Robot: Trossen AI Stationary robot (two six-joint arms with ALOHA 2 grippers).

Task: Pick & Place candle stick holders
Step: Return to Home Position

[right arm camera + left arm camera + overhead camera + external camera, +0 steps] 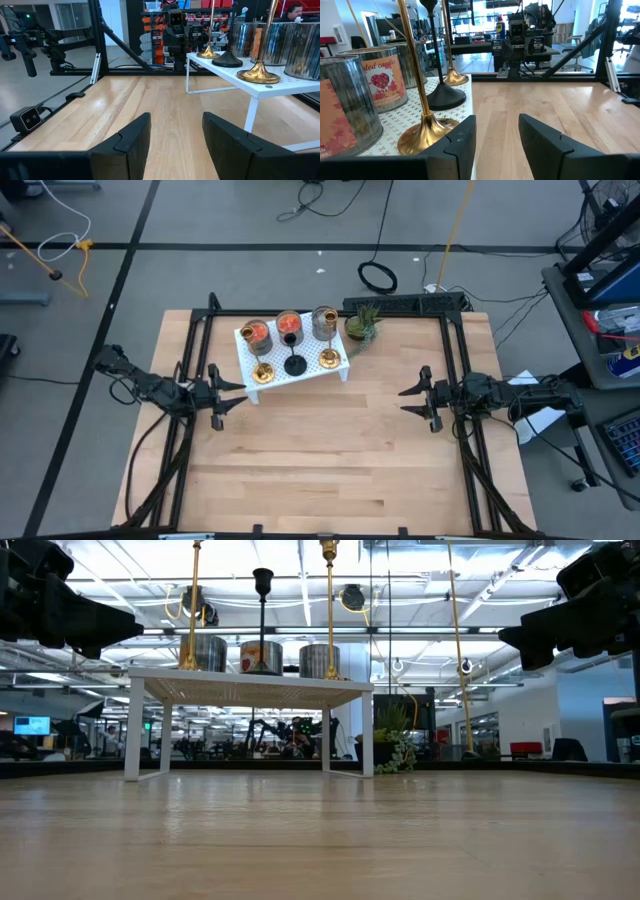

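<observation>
We note three candle stick holders (295, 364) upright on white rack (313, 366), toward table's 12 o'clock edge. Left gripper (228, 394): jaws apart, gripping nothing, holders near at 2 o'clock. Right gripper (410, 400): jaws apart, gripping nothing, holders well apart at 10 o'clock.

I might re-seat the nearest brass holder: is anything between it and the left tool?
Nothing visible. The left tool is open beside the white rack, facing the brass holder at its near corner; only the rack's edge lies between. The right tool waits far right.
</observation>
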